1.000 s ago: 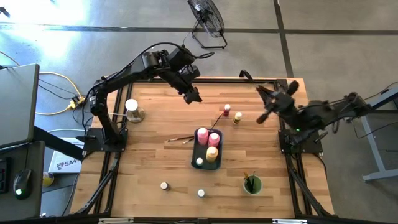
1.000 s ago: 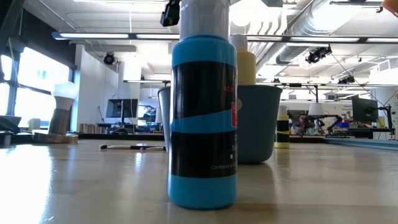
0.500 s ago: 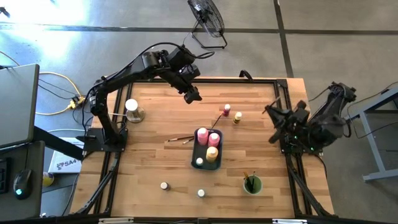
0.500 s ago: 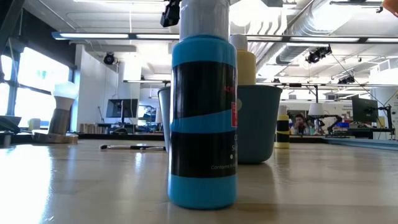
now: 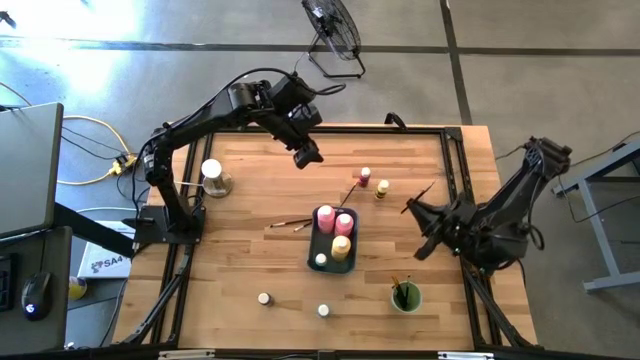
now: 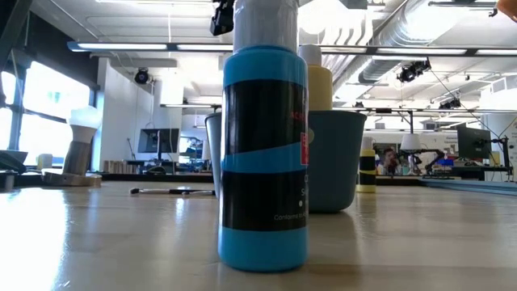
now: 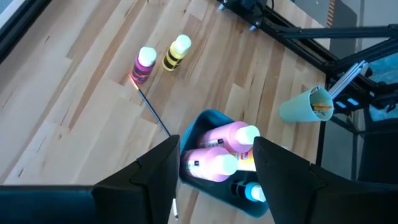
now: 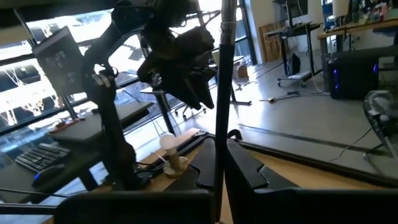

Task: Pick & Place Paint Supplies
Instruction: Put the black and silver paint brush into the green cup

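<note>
Right gripper (image 5: 413, 207): above the table's right side, jaws clamped on a thin brown-handled paintbrush (image 5: 419, 196) (its shaft stands between the fingers in the right wrist view). Left gripper (image 5: 309, 156): raised over the far edge, jaws apart, holding nothing. Blue-grey rectangular tray (image 5: 316, 250), mid-table: two pink squeeze bottles (image 5: 335, 219), one yellow squeeze bottle (image 5: 341, 246). Round green cup (image 5: 406, 297): near right corner.
</note>
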